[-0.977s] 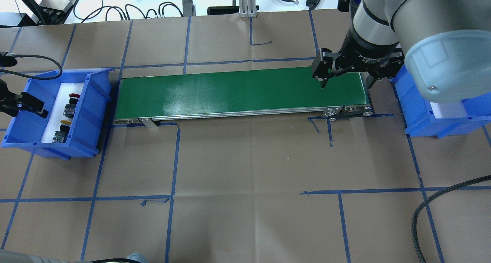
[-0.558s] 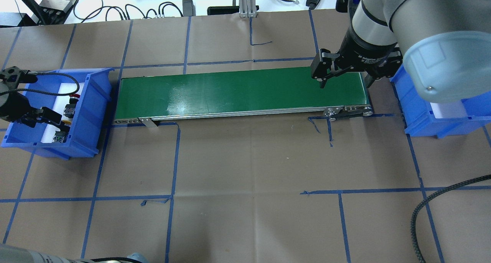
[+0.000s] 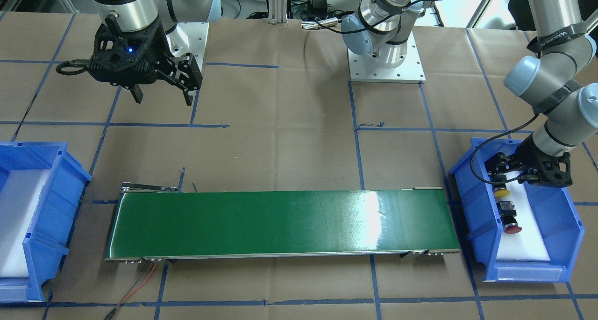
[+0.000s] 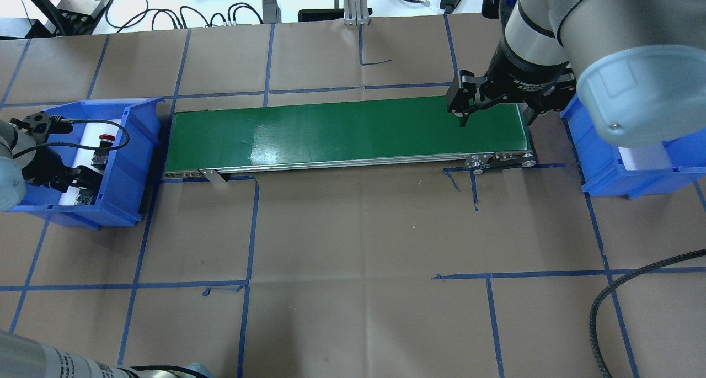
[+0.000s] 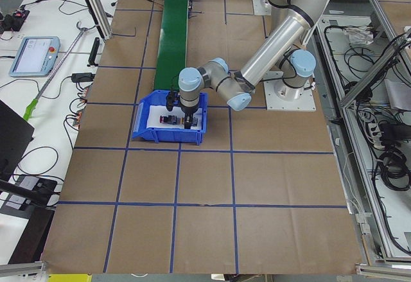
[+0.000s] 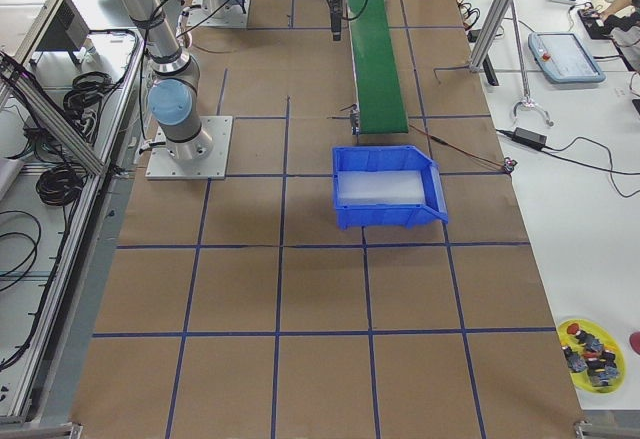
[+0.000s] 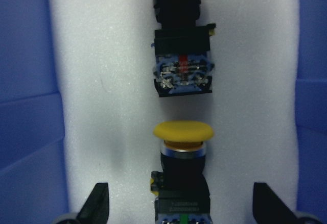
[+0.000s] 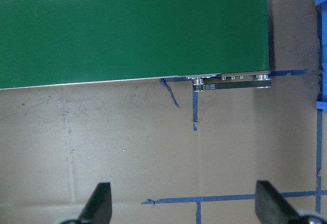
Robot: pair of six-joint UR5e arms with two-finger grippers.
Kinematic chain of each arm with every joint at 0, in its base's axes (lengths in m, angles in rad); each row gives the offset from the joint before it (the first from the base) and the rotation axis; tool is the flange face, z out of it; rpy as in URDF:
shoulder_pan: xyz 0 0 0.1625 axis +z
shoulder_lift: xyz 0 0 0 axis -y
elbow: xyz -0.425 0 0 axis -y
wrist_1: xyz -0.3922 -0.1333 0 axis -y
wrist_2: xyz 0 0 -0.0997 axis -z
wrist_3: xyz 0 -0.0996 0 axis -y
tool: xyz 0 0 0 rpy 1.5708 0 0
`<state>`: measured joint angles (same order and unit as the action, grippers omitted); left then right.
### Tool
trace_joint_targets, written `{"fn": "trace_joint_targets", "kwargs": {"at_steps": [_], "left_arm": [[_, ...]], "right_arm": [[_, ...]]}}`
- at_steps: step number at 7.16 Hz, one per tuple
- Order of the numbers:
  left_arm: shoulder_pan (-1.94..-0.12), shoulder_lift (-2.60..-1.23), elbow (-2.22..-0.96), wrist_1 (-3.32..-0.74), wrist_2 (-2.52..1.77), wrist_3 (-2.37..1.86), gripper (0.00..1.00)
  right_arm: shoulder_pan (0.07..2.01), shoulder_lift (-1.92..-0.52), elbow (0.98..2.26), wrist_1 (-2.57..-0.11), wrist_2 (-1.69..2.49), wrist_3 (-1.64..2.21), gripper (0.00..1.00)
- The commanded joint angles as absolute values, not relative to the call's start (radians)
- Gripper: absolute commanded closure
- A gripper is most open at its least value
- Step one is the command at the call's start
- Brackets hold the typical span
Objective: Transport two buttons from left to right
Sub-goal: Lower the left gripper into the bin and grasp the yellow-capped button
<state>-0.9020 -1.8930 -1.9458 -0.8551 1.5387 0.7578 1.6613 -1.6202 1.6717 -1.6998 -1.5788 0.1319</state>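
Note:
The yellow button [image 7: 184, 132] and the red button [image 7: 181, 76] lie in line on white foam in the left blue bin [image 4: 132, 146]. My left gripper [image 7: 181, 203] is open and low inside the bin. Its fingers [image 7: 99, 203] stand on either side of the yellow button's black body, apart from it. In the front-facing view the left gripper [image 3: 511, 177] sits over the yellow cap [image 3: 501, 189], with the red button [image 3: 509, 217] beside it. My right gripper [image 4: 493, 116] is open and empty, hovering over the table in front of the right end of the green conveyor [image 4: 342, 129].
The right blue bin [image 4: 606, 168] with white foam stands past the conveyor's right end. Blue tape lines cross the brown paper table. A black braided cable [image 4: 606, 306] loops at the front right. Cables and devices lie along the far table edge.
My left gripper has moved from the bin's left edge into the bin and now covers the yellow button. The right arm has hardly moved.

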Motion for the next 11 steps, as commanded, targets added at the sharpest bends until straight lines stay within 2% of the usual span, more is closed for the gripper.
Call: {"fn": "trace_joint_targets", "kwargs": {"at_steps": [1,2,3,4,6,8,11], "left_arm": [[-0.902,-1.920,-1.945,-0.851,1.539,0.758,0.01],[-0.902,-1.930,-1.944,-0.851,1.545,0.758,0.20],[-0.902,-1.924,-1.937,-0.853,1.548,0.756,0.54],[-0.905,-1.916,-1.934,-0.854,1.545,0.730,0.84],[-0.907,-1.895,-1.928,-0.865,1.542,0.724,1.00],[-0.908,-1.838,-1.884,-0.929,1.540,0.730,1.00],[-0.929,-1.812,-1.630,-1.288,1.539,0.697,1.00]], "right_arm": [[1.661,-1.621,1.672,-1.701,-1.578,0.132,0.00],[1.661,-1.621,1.671,-1.701,-1.580,0.132,0.00],[1.661,-1.621,1.674,-1.700,-1.580,0.130,0.00],[1.660,-1.621,1.667,-1.700,-1.580,0.130,0.00],[1.660,-1.621,1.666,-1.701,-1.580,0.129,0.00],[1.658,-1.621,1.664,-1.701,-1.582,0.130,0.00],[1.658,-1.623,1.666,-1.698,-1.578,0.130,0.00]]}}
